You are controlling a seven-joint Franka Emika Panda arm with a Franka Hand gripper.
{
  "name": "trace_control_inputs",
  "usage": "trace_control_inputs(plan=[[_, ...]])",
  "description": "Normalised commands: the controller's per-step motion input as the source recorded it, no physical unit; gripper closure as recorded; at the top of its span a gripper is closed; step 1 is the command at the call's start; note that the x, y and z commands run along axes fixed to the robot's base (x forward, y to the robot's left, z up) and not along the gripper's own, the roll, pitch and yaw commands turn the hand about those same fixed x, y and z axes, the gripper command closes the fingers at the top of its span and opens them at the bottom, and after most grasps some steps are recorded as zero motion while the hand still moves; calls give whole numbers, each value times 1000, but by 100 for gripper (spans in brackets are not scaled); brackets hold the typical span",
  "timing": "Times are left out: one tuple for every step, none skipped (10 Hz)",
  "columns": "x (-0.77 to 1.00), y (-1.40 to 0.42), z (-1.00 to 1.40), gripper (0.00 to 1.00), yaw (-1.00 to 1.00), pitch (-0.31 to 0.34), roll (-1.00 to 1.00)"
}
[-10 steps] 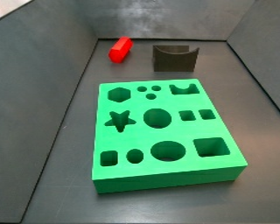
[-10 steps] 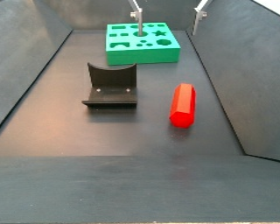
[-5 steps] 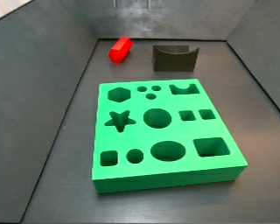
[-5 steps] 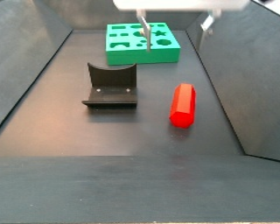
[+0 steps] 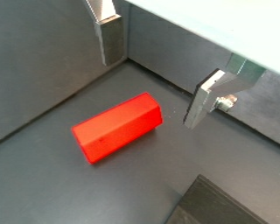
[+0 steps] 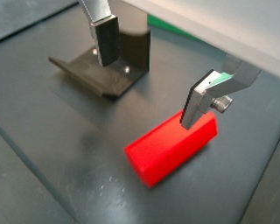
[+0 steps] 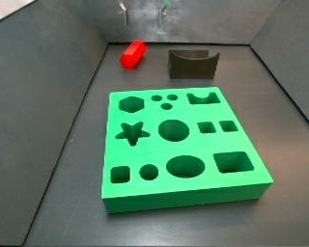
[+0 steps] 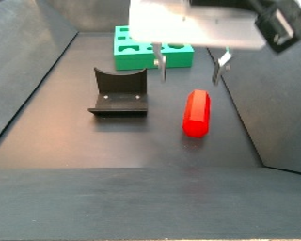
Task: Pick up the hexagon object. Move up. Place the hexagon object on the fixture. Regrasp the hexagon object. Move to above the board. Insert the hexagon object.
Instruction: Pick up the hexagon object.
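The gripper (image 5: pixel 154 66) hangs above the floor with its two silver fingers (image 6: pixel 106 39) spread wide and nothing between them. The hexagon object (image 5: pixel 116 128) lies flat on the dark floor below the fingers, apart from both pads. The fixture (image 6: pixel 108 70) stands beside it, just behind one finger in a wrist view. The board (image 7: pixel 183 145) lies well apart from the fingers.

- My hand (image 8: pixel 187 64) hides part of the board (image 8: pixel 121 49) in a side view.
- The fixture (image 6: pixel 108 72) is cut by a finger (image 6: pixel 105 42).
- In a side view my hand (image 7: pixel 143 12) is barely in frame, only fingertips.
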Motion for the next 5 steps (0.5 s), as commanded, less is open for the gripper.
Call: trace_control_inputs(plan=[[-3,217,-791,0,-291,-164,0],[-29,180,-780,0,-309,-173,0],[-14,109,-671,0,-340,-227,0],[-6,66,-617,0,-337,-257,-24],[-86,0,-729,0,-423,-220,-34]])
